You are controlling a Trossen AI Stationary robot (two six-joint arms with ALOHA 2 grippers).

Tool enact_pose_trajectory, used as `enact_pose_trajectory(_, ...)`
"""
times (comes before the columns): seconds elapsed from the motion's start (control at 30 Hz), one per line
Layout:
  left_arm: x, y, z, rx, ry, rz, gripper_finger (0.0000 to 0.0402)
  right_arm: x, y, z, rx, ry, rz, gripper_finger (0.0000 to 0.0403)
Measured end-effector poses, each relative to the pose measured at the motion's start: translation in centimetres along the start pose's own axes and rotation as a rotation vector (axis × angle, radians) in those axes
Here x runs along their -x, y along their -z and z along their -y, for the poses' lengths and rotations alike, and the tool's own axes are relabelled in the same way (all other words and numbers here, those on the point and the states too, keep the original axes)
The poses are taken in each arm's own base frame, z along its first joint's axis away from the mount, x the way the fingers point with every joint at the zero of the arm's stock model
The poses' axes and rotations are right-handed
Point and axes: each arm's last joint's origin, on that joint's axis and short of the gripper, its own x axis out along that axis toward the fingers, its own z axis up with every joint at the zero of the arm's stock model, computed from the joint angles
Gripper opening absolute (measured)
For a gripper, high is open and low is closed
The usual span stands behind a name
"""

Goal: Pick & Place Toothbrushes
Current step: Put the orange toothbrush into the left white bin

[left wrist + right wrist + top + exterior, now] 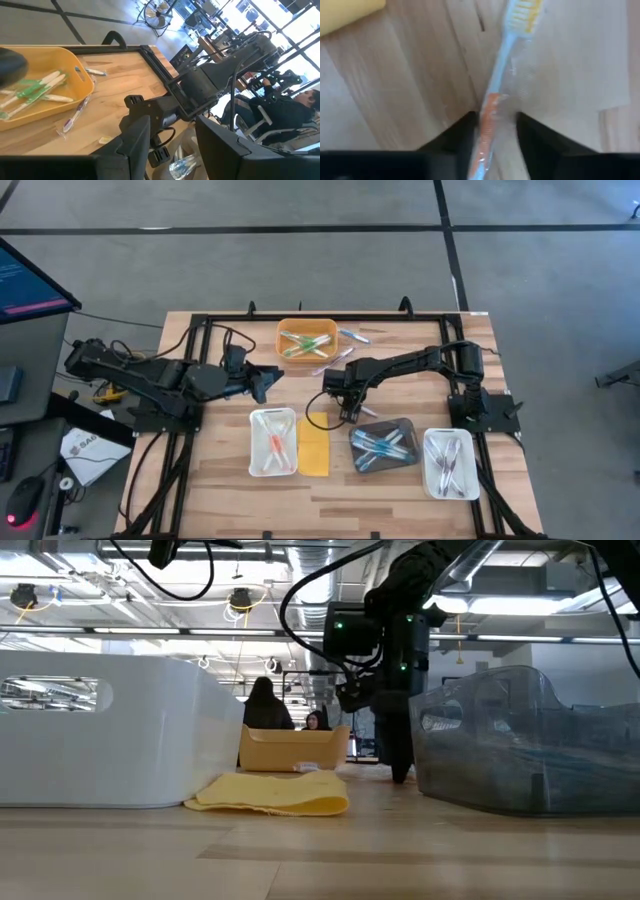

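Left of centre in the overhead picture, the left gripper (268, 380) waits above bare wood, fingers apart and empty, clear of the work. At mid-frame, the right gripper (349, 414) points down beside the grey bin (405, 425), its fingers straddling a wrapped toothbrush (497, 85) lying flat on the table (390, 510), part closed, apparently to lift it. Other toothbrushes sit sorted in trays.

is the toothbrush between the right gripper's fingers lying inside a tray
No, the toothbrush between the right gripper fingers lies on the bare wooden table.
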Motion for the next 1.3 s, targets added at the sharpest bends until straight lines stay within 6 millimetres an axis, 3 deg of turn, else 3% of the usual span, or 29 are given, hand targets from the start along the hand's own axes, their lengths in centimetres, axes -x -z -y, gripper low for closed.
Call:
enact_pose_trajectory(0.1, 0.0, 0.0, 0.0, 0.0, 0.0, 0.0, 0.0153, 0.0, 0.1, 0.0, 0.001, -0.006, -0.009, 0.0049)
enact_pose_trajectory(0.17, 0.0, 0.0, 0.0, 0.0, 0.0, 0.0, 0.0153, 0.2, 0.1, 0.0, -0.001, -0.021, -0.009, 0.0017)
enact_pose_trajectory(0.4, 0.0, 0.0, 0.0, -0.003, 0.0, -0.001, 0.0153, 2.1, 0.7, 0.6, -0.051, -0.036, 0.012, 0.0009)
enact_pose_trajectory(0.67, 0.0, 0.0, 0.0, -0.022, 0.003, 0.0, 0.0153, 9.6, 1.7, 3.7, -0.184, -0.081, 0.239, 0.0005)
enact_pose_trajectory(0.93, -0.3, -0.6, 0.1, -0.032, 0.032, 0.014, 0.0153, 17.5, 3.1, 6.6, -0.329, -0.356, 0.607, 0.0004)
enact_pose_trajectory(1.17, -1.4, -2.2, 0.3, -0.009, 0.171, 0.006, 0.0153, 23.4, 3.5, 7.3, -0.381, -0.568, 0.983, 0.0004)
enact_pose_trajectory(1.3, -2.6, -3.2, -0.2, -0.022, 0.22, -0.022, 0.0153, 25.5, 3.6, 7.1, -0.366, -0.637, 1.142, 0.0004)
